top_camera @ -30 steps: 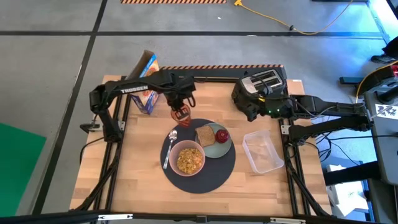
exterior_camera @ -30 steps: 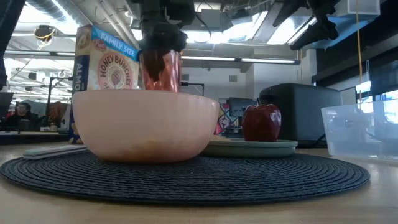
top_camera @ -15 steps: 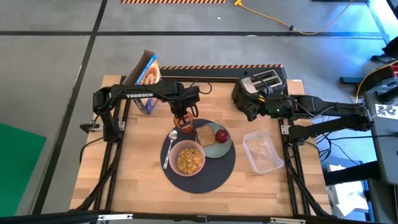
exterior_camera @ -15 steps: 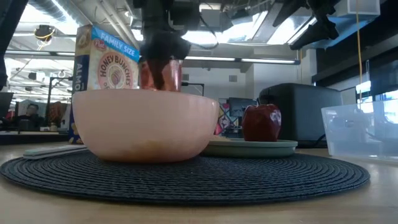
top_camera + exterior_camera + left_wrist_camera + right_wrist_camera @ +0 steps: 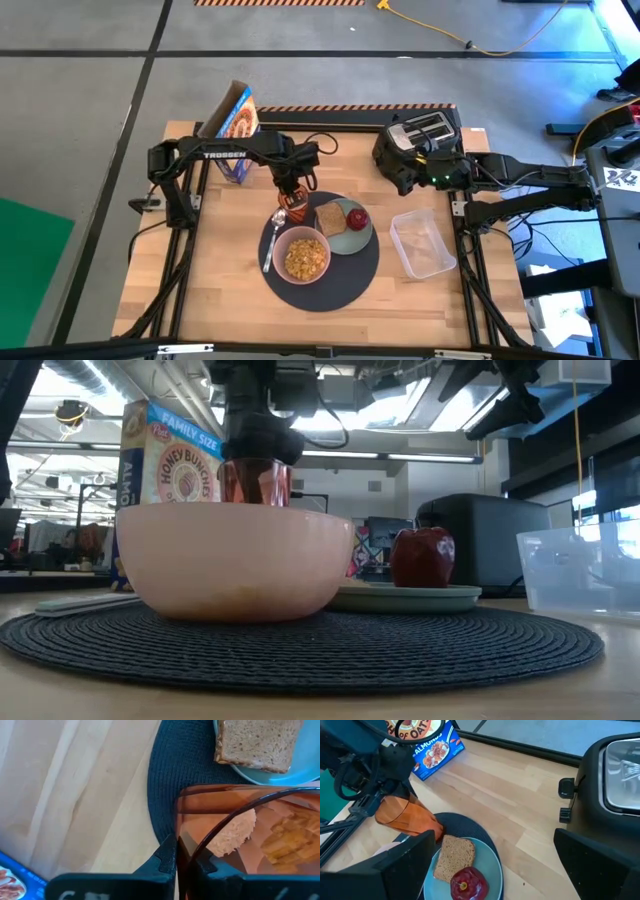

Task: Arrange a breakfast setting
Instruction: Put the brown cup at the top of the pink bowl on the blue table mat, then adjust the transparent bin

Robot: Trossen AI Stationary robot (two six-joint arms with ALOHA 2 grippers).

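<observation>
My left gripper (image 5: 289, 186) points down over the far edge of the round dark mat (image 5: 350, 280), shut on the small amber cup (image 5: 293, 207). In the low view the cup (image 5: 255, 482) stands upright behind the pink bowl (image 5: 235, 560), which hides its base. The bowl (image 5: 301, 256) holds cereal and sits on the mat. A metal spoon (image 5: 273, 236) lies to its left. The pale-green plate (image 5: 352, 243) carries a toast slice (image 5: 329, 217) and a red apple (image 5: 356, 217). My right gripper (image 5: 398, 172) waits open beside the toaster. My left gripper pinches the cup's wall at its rim (image 5: 178, 840), one finger outside (image 5: 167, 860) and one inside (image 5: 207, 867). The fingers come from above, pointing down. The cup hangs upright below them over the mat's far edge. Whether its base touches the mat I cannot tell.
A cereal box (image 5: 235, 125) stands at the far left. The black toaster (image 5: 430, 132) sits at the far right, and a clear plastic tub (image 5: 422, 243) lies right of the mat. Bare wood shows at the near left (image 5: 225, 280).
My left gripper has come down and toward the table's near edge with the amber cup, from beside the cereal box to the mat's far edge. In the low view the cup has sunk behind the bowl. It stays upright in the hold.
</observation>
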